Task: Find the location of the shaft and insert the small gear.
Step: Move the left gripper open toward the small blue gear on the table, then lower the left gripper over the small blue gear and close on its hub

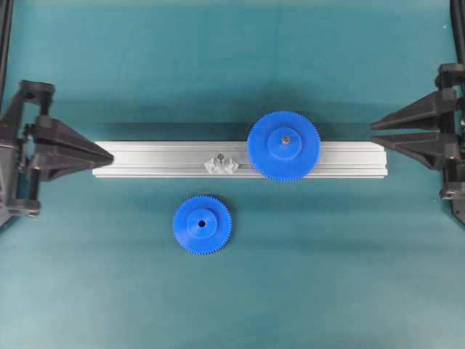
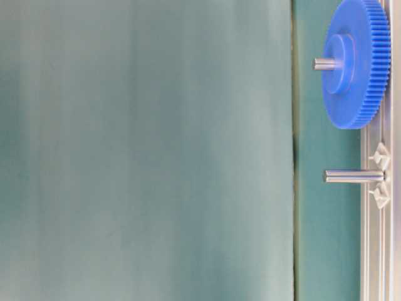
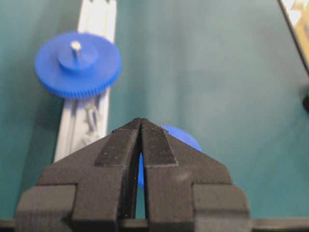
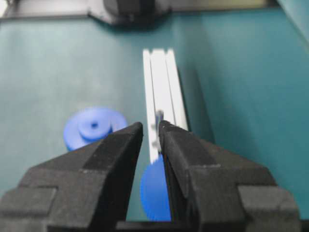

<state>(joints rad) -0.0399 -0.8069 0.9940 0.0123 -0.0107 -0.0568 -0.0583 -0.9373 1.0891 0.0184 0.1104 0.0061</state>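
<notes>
The small gear (image 1: 202,224), a bright blue toothed disc with a raised hub, lies flat on the teal table in front of the rail, untouched. It also shows in the left wrist view (image 3: 186,137) and the right wrist view (image 4: 94,126). The shaft (image 1: 220,157), a thin grey pin on a faceted silver base, stands bare on the rail near its middle; it also shows in the table-level view (image 2: 354,176). My left gripper (image 1: 110,155) is shut and empty at the rail's left end. My right gripper (image 1: 372,131) is empty, its jaws a narrow gap apart, at the rail's right end.
An aluminium rail (image 1: 145,158) lies across the table's middle. The wider blue gear (image 1: 283,145) sits on its own pin on the rail, right of the shaft, close to it. The rail (image 4: 161,72) runs straight away from my right gripper (image 4: 150,126).
</notes>
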